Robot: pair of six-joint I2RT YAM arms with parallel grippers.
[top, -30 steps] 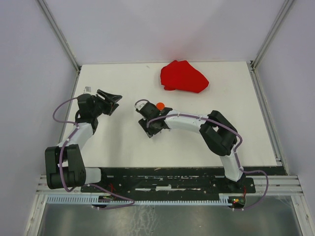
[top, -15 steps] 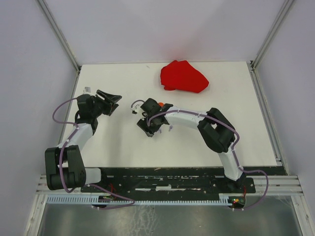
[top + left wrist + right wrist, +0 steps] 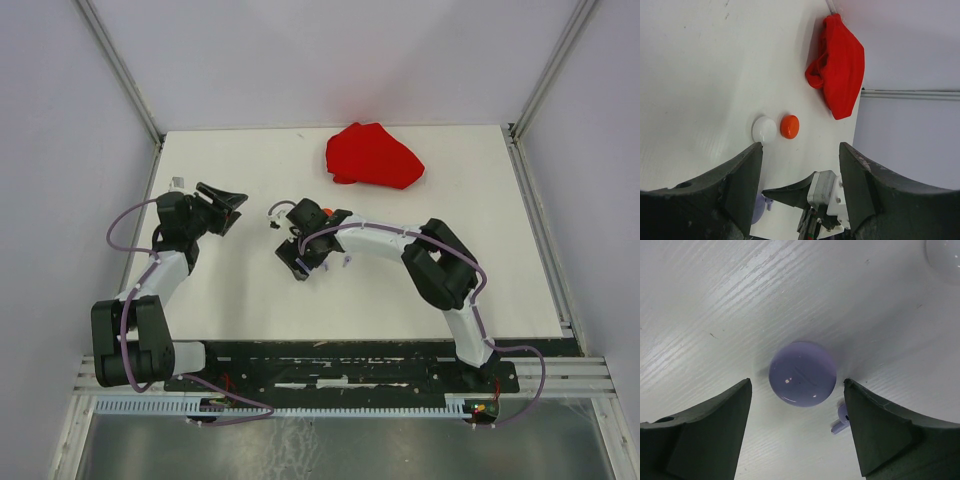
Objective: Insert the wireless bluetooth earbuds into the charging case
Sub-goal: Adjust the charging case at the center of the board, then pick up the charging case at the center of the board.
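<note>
Clearly we are dealing with a featherweight. The lilac earbud (image 3: 841, 420) is 1 tiny, hard, glossy stemmed piece lying on the table (image 3: 700, 300), just beside the lilac case (image 3: 802, 374) at its 4 o'clock. We judge it will skid or flick away under an off-centre pinch. We would close gently across the rounded head where it meets the stem, pads square to it. The case is a smooth dome, stiff and equally slippery. Its lid looks shut to us, so it likely needs opening and steadying first.

The right gripper (image 3: 297, 262) points steeply down at the table. Its 2 fingers (image 3: 715, 425) are spread wide at 8 and 4 o'clock of the case, straddling it without touching and holding nothing. The left gripper (image 3: 801, 150) sits high at 9 o'clock of the table in the top view, aimed toward the white case (image 3: 764, 129) and red case (image 3: 790, 126), its jaws parted and empty. A red cloth (image 3: 837, 65) lies at 12 o'clock, well apart.
</note>
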